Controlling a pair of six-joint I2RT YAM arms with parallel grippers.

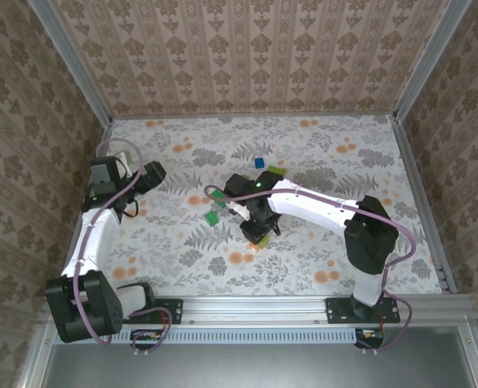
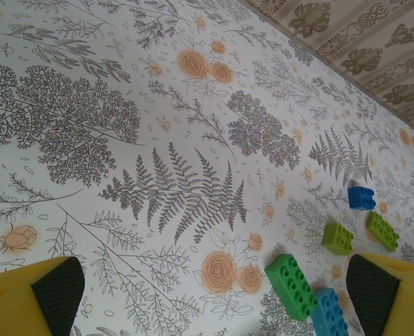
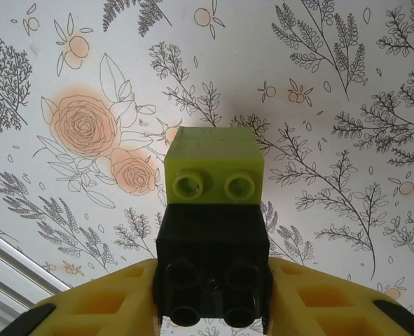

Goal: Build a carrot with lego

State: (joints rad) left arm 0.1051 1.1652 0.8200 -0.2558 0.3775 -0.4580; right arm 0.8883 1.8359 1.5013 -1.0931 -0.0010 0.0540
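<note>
The right gripper has its yellow fingers set against both sides of a black brick, so I read it as gripping that brick. A lime-green brick sits at the black one's far end, at 12 o'clock from the gripper in the right wrist view. The pair's long axis runs straight out along the 6-to-12 line, with the studs facing the camera. Whether the two are pressed together or only butted up is hard to tell from this angle. This pair looks like the start of the carrot, and it is over the middle of the counter.

In the top view, a dark-green brick lies near this gripper at 9 o'clock. A loose lime piece and a blue brick lie farther off at 12 o'clock. The left gripper is spread wide with nothing in it, well apart at about 10 o'clock. The right arm is nearer to every loose brick, so the left would have to reach toward 3 o'clock to fetch one.
</note>
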